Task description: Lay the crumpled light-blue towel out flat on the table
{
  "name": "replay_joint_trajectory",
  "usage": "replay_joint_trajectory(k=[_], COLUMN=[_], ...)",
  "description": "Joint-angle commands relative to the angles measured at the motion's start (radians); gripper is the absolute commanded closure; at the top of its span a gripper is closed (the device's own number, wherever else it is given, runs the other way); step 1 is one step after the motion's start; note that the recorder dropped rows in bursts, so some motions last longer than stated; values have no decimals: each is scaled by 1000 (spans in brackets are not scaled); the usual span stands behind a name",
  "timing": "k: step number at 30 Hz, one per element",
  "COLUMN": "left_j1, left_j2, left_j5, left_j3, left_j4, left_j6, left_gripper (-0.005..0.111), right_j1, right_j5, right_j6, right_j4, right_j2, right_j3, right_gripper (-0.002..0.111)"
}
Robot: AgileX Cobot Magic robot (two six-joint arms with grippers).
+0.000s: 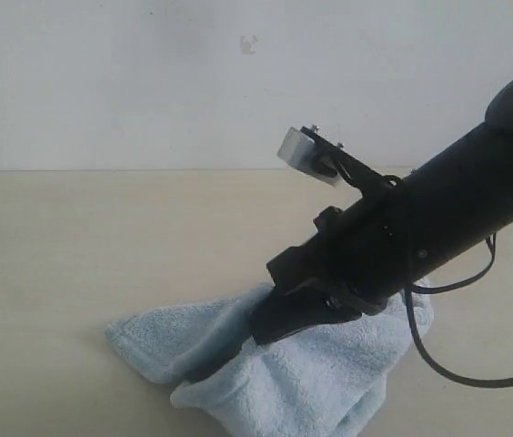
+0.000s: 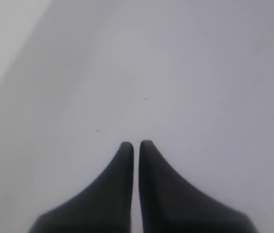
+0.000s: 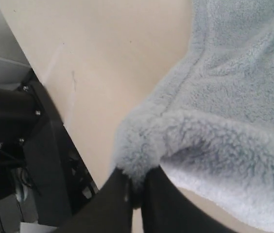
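Note:
The light-blue towel (image 1: 311, 373) lies bunched and folded on the beige table (image 1: 75, 246), near the front edge at centre-right. My right gripper (image 1: 211, 369) reaches across it from the right, its black fingers holding up a fold. In the right wrist view the gripper (image 3: 136, 180) is shut on a fluffy edge of the towel (image 3: 214, 126), which is lifted off the table (image 3: 108, 63). My left gripper (image 2: 136, 144) is shut with nothing between its fingers, tipped upward towards a bare pale surface (image 2: 176, 73). It does not show in the exterior view.
The right arm (image 1: 447, 209) fills the right side of the exterior view, with a black cable (image 1: 457, 364) looping beside the towel. A white wall (image 1: 147, 73) stands behind the table. Dark machinery (image 3: 10, 126) lies past the table's edge in the right wrist view.

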State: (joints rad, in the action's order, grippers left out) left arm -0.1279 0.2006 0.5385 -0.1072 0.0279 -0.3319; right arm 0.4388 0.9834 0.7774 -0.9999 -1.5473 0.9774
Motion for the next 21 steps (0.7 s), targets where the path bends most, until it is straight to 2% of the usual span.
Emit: replay_joint_trajectory(k=[1, 2, 3, 5, 7, 9, 11, 12, 14, 15, 17, 19, 21], left_j1=[115, 175, 231, 296, 324, 339, 339, 339, 339, 339, 339, 339, 339], left_j2=[328, 451, 579, 798, 961, 1088, 1189, 1229, 1278, 1293, 1318, 1356, 1400], left_j5=[13, 11, 5, -17, -103, -258, -387, -433, -431, -383, -197, 100, 344], left_j3=[-171, -199, -226, -263, -298, -348, -421, -450, -475, -483, -499, -530, -566], left_j4=[-1056, -1123, -1123, -1123, -1107, -1063, -1086, -1143, -1312, -1412, -1577, -1660, -1674], left_j6=[-106, -106, -106, -106, -197, -456, -717, -805, -868, -888, -917, -889, -751], left_gripper=[103, 103, 103, 103, 103, 103, 103, 103, 103, 103, 103, 103, 103], right_j1=[0, 0, 0, 0, 0, 0, 0, 0, 0, 0, 0, 0, 0], right_j5=[-5, -5, -5, -5, -5, -12, -20, -22, -26, -29, -29, -42, -65], right_j6=[51, 53, 76, 120, 129, 95, 71, 71, 71, 71, 71, 69, 52], right_j4=[-77, -77, -77, -68, -20, 61, 105, 112, 125, 127, 148, 166, 207], right_j2=[13, 13, 13, 13, 13, 13, 13, 13, 13, 13, 13, 11, 9], right_j3=[1, 1, 1, 1, 1, 1, 1, 1, 1, 1, 1, 1, 1], right_gripper=[108, 108, 108, 108, 108, 108, 108, 108, 108, 108, 108, 108, 108])
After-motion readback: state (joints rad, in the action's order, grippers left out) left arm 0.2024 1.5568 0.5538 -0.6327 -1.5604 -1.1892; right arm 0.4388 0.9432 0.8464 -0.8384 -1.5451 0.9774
